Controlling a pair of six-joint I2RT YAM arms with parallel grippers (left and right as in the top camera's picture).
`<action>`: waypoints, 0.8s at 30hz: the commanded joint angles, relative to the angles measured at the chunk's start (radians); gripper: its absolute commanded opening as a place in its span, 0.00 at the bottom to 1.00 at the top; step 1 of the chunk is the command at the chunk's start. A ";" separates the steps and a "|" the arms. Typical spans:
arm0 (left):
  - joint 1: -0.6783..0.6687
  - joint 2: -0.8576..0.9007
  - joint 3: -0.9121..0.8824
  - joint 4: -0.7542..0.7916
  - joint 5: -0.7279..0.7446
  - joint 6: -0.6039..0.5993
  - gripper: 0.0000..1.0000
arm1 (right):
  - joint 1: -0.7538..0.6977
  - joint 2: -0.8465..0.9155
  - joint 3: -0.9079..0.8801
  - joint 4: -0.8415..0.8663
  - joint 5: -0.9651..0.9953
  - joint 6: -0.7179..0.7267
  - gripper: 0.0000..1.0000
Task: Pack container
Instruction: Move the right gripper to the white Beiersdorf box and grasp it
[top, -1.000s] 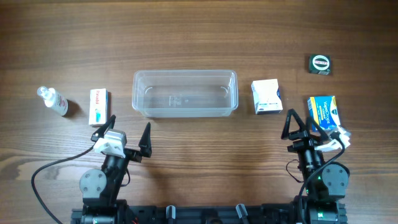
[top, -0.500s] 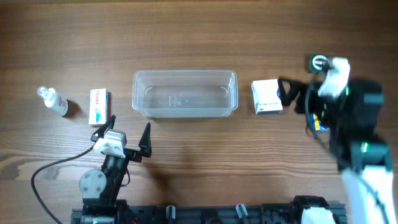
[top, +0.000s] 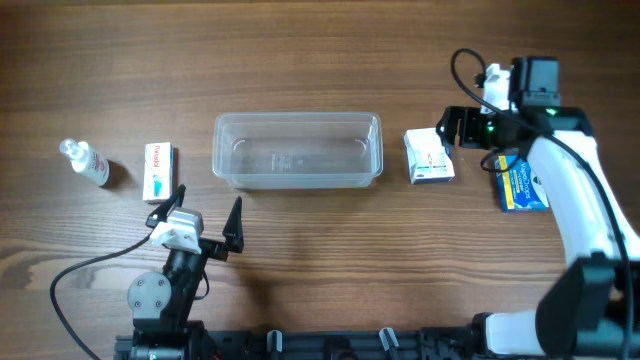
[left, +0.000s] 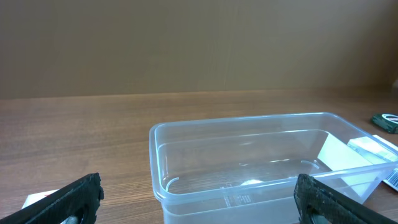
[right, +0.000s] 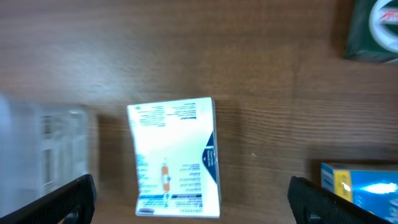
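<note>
The container (top: 219, 150) is a clear rectangular tub in the middle of the table, with nothing in it; it also shows in the left wrist view (left: 155, 162). My left gripper (top: 206, 216) (left: 199, 202) is open and holds nothing, near the front edge, facing the tub's near wall. My right gripper (top: 453, 128) (right: 199, 208) is open and holds nothing, hovering above a white box (top: 429, 156) (right: 177, 155) that lies right of the tub. A blue and yellow box (top: 521, 183) (right: 360, 186) lies further right.
A small clear bottle (top: 85, 162) and a white and red box (top: 159, 170) lie left of the tub. A dark green round-labelled item (right: 373, 28) (left: 387, 121) sits at the far right. My right arm (top: 575, 190) stretches over the right side.
My right arm has lifted from its rest at the front right and swung back and left, and now hangs over the white box. The left arm has not moved.
</note>
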 joint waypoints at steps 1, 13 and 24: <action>0.005 -0.006 -0.005 -0.003 -0.007 0.016 1.00 | 0.040 0.098 0.008 0.042 0.037 0.019 1.00; 0.005 -0.006 -0.005 -0.003 -0.007 0.016 1.00 | 0.174 0.219 -0.029 0.069 0.253 -0.004 1.00; 0.005 -0.006 -0.005 -0.003 -0.007 0.016 1.00 | 0.174 0.267 -0.057 0.053 0.201 -0.026 1.00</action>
